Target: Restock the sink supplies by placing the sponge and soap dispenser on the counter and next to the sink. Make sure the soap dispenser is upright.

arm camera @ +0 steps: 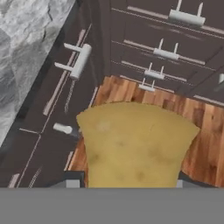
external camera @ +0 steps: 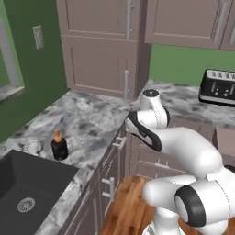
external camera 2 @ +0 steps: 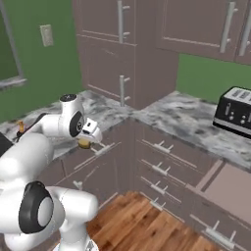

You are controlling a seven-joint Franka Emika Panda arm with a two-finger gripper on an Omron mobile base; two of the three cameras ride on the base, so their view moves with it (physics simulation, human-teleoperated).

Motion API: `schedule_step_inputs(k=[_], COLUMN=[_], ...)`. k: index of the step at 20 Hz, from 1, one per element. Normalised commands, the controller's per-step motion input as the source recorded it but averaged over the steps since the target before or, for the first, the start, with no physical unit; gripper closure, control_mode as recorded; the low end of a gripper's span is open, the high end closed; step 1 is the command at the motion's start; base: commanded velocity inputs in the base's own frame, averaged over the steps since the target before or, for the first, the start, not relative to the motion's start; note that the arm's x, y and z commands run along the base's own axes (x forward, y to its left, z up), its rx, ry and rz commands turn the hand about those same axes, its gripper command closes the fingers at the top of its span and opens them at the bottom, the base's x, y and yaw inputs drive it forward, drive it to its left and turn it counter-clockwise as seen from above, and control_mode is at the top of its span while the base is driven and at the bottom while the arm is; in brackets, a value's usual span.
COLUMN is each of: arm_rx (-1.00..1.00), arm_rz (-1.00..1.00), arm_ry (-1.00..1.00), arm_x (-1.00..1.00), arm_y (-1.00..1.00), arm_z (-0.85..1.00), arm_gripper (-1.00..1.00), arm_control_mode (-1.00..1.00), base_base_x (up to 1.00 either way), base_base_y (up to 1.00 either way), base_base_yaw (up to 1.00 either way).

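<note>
My gripper (external camera 2: pixel 86 140) is shut on the sponge (arm camera: pixel 135 146), a yellowish-tan block that hides most of both fingertips in the hand view. From the right base view the sponge (external camera 2: pixel 84 144) hangs just off the counter's front edge, in front of the cabinet drawers. The soap dispenser (external camera: pixel 58 145), dark with an orange top, stands upright on the marbled counter (external camera: pixel 87 117) just beyond the black sink (external camera: pixel 27 186). Its orange top (external camera 2: pixel 20 127) peeks out behind my arm. The counter (arm camera: pixel 24 48) lies at the upper left of the hand view.
A black toaster (external camera: pixel 219 87) sits on the far right counter stretch. Brown-mauve drawers with bar handles (arm camera: pixel 78 61) run below the counter, over a wooden floor (arm camera: pixel 205 131). A tall cabinet (external camera: pixel 103 50) stands in the corner, against a green wall.
</note>
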Motion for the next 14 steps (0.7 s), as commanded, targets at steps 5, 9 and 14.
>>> schedule_step_inputs(k=[5, 9, 14], arm_rx=[0.0, 0.0, 0.0], arm_rz=[0.0, 0.0, 0.0], arm_ry=[0.0, 0.0, 0.0], arm_x=[0.0, 0.0, 0.0], arm_y=[0.0, 0.0, 0.0], arm_z=[0.0, 0.0, 0.0], arm_gripper=[1.0, 1.0, 1.0], arm_control_mode=[1.0, 1.0, 1.0], base_base_x=[-0.4, -0.49, -0.43], base_base_y=[-0.02, 0.43, 0.76], base_base_yaw=[0.47, 0.54, 0.61])
